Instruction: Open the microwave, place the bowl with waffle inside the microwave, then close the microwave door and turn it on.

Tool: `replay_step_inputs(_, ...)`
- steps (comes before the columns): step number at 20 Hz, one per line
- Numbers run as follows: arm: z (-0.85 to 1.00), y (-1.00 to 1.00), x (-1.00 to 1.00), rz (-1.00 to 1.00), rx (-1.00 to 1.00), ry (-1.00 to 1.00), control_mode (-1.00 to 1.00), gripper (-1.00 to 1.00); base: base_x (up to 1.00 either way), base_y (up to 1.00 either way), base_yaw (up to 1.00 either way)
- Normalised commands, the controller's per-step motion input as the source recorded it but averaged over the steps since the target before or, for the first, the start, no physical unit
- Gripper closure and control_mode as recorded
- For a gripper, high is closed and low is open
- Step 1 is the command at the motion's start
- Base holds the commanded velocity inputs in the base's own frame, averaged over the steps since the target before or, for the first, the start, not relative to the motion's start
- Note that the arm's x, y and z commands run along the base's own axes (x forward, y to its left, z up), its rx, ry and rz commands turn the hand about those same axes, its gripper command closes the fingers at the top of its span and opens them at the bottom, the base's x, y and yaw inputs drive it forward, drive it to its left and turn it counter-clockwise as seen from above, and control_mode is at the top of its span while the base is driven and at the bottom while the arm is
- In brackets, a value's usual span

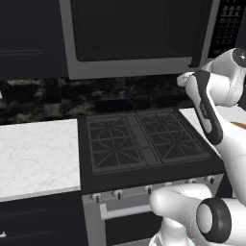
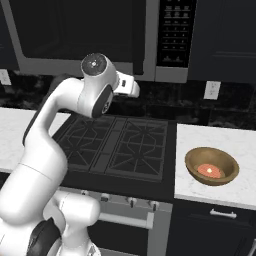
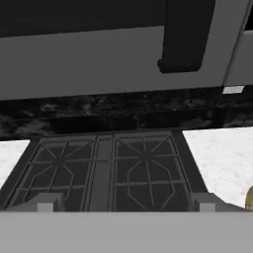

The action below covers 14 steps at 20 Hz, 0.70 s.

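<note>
Microwave door (image 3: 89, 54): shut, just above/ahead of claw (image 3: 123, 200). Stiff hinged panel; grip via black vertical handle (image 3: 185, 34), up-right of claw. Claw wide open, empty. Bowl with waffle (image 2: 211, 165): light, rigid, on worktop (image 2: 220, 145) to right.

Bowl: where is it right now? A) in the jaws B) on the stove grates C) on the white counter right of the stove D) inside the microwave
C: the bowl sits on the white counter beside the stove, apart from the arm.
</note>
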Motion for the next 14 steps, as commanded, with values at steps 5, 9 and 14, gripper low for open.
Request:
replay_step_inputs(5, 0.54, -0.29, 0.26, -0.03, 0.05, -0.21, -1.00, -1.00, 0.00, 0.00, 0.00)
replay_step_inputs(9, 0.45, -0.10, 0.00, 0.00, 0.00, -0.21, -1.00, -1.00, 0.00, 0.00, 0.00)
replay_step_inputs(14, 0.34, -0.14, 0.01, 0.00, 0.00, -0.07, -1.00, -1.00, 0.00, 0.00, 0.00)
